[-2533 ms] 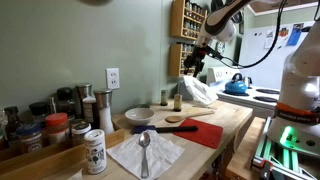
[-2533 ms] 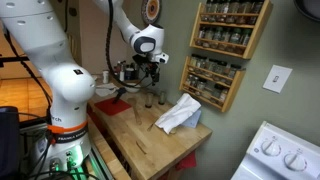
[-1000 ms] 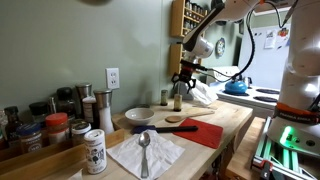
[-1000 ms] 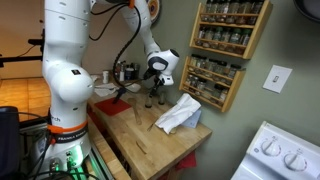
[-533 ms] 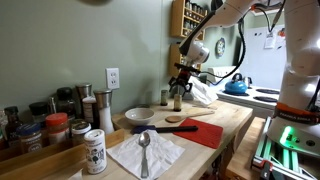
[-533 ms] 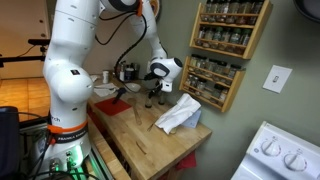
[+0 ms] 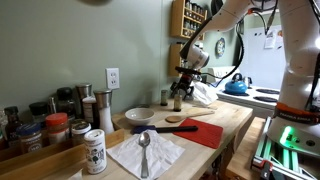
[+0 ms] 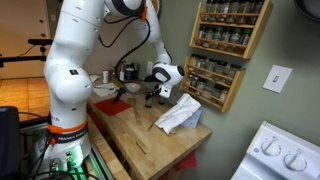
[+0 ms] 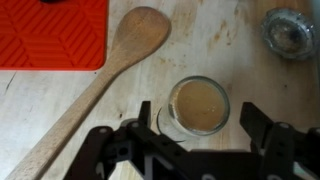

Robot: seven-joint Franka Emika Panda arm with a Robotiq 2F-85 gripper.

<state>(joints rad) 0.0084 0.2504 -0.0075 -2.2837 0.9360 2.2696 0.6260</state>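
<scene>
In the wrist view my gripper (image 9: 200,120) is open, with one finger on each side of a small glass jar (image 9: 198,106) that has a tan top. The jar stands upright on the wooden counter. Both fingers stand a little apart from the jar's wall. A wooden spoon (image 9: 110,70) lies just left of the jar, and a second small glass jar (image 9: 290,32) stands at the upper right. In both exterior views the gripper (image 7: 178,90) (image 8: 152,90) hangs low over the jar (image 7: 177,102) near the wall.
A red mat (image 9: 50,32) (image 7: 205,132) lies on the counter beside the spoon. A crumpled white cloth (image 7: 199,92) (image 8: 178,115) lies right next to the gripper. A bowl (image 7: 139,116), a napkin with a metal spoon (image 7: 145,152), spice jars (image 7: 50,128) and a wall spice rack (image 8: 228,50) are nearby.
The arm has come down mostly from above the jars, so the open gripper now sits around the small jar. In the last half second it only settled slightly.
</scene>
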